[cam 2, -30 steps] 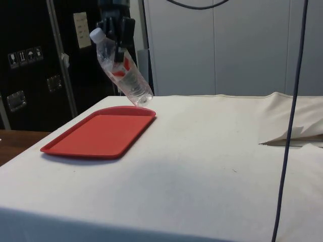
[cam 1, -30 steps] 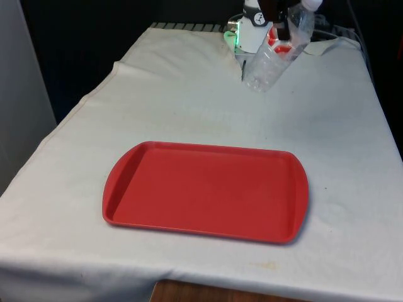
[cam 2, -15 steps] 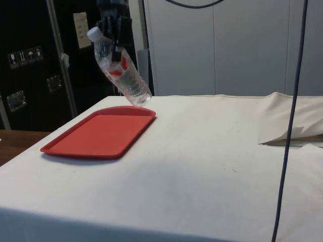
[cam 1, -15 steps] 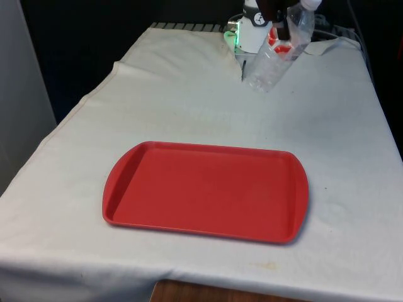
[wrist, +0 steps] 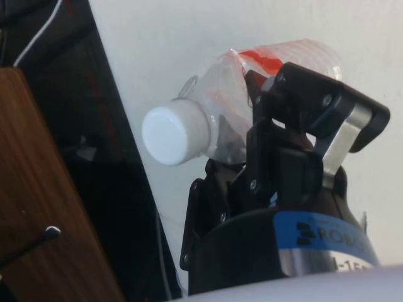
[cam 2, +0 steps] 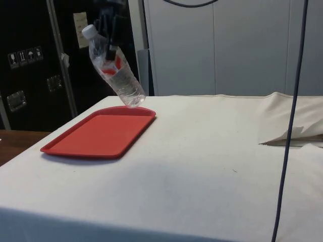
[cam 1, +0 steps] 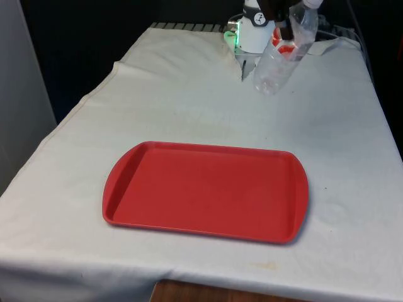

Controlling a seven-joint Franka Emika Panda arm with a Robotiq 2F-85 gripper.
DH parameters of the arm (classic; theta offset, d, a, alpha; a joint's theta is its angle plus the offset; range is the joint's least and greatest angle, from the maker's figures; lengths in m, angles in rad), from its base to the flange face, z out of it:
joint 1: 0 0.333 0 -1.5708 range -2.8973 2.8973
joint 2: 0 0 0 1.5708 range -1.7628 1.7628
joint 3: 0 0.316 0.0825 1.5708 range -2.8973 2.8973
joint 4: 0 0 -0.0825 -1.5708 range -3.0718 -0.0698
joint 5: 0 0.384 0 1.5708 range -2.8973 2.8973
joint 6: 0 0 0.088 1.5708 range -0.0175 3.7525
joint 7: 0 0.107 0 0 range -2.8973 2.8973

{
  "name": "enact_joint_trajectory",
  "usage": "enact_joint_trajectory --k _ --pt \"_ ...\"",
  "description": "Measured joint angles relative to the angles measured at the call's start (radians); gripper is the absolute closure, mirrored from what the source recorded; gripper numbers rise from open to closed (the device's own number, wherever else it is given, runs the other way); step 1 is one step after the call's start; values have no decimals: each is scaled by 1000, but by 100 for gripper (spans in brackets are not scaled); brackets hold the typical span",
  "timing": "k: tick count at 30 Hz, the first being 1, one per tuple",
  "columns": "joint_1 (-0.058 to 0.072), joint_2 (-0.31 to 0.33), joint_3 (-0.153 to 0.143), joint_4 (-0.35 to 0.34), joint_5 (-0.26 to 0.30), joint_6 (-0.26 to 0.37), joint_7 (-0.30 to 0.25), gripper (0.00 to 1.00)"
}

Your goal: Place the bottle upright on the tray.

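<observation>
One bottle (cam 2: 112,69) is hanging tilted, clenched in the gripper (wrist: 252,135); setting it upright on the tray (cam 1: 157,207) is pending.

The red tray (cam 1: 206,192) lies bare in the lower middle of the front view, its whole floor free from above. White cloth (cam 1: 176,100) in mid-frame is unobstructed. At the top edge, the gripper (cam 1: 284,19) grips a tilted clear bottle (cam 1: 280,56) in the air, beside the white robot base (cam 1: 250,34) at the top centre.
</observation>
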Motion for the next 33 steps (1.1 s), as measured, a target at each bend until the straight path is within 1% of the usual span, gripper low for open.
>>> enact_joint_trajectory --k 12,20,23,25,33 --pt "0 1 0 -3 10 40 -2 100" --pt "2 8 0 -2 12 76 -6 100" --pt "3 14 0 -2 16 99 -10 100" --pt "3 14 0 -2 16 99 -10 100" --pt "4 25 0 -2 26 147 -17 100"
